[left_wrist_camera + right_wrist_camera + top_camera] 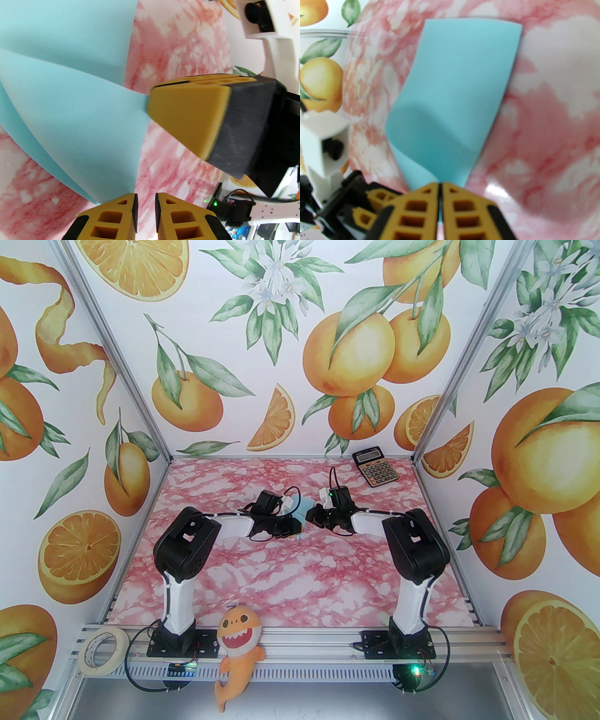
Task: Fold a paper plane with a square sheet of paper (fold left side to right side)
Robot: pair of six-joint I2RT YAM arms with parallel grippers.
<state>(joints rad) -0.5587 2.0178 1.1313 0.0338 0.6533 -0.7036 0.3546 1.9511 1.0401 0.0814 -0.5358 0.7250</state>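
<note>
In the top view, both arms are reaching inward over the middle of the pink marbled tabletop (pixel 281 577). The left gripper (pixel 289 527) and the right gripper (pixel 313 516) are meeting there, tips near each other. Bits of the square sheet of paper (pixel 302 505) are showing pale blue between them, a little nearer the far edge than the near one. A black-and-gold calculator (pixel 376 468) is lying at the far right corner, well apart from the paper.

In the left wrist view, the left gripper (pixel 145 199) is standing slightly spread, and the tabletop is showing through the narrow gap between its pads. The square sheet of paper (pixel 70 105) is curving up off the tabletop in two layers. One of its corners is ending at the tip of the left-hand finger (pixel 110 218). The right gripper (pixel 151 91) is pinching another corner of the sheet.

In the right wrist view, the right gripper (pixel 440 186) is pressing its fingers together on the near edge of the square sheet of paper (pixel 459 93), and a sliver of blue is showing between them. The sheet is stretching away over the tabletop, and its left edge is curling upward.
</note>
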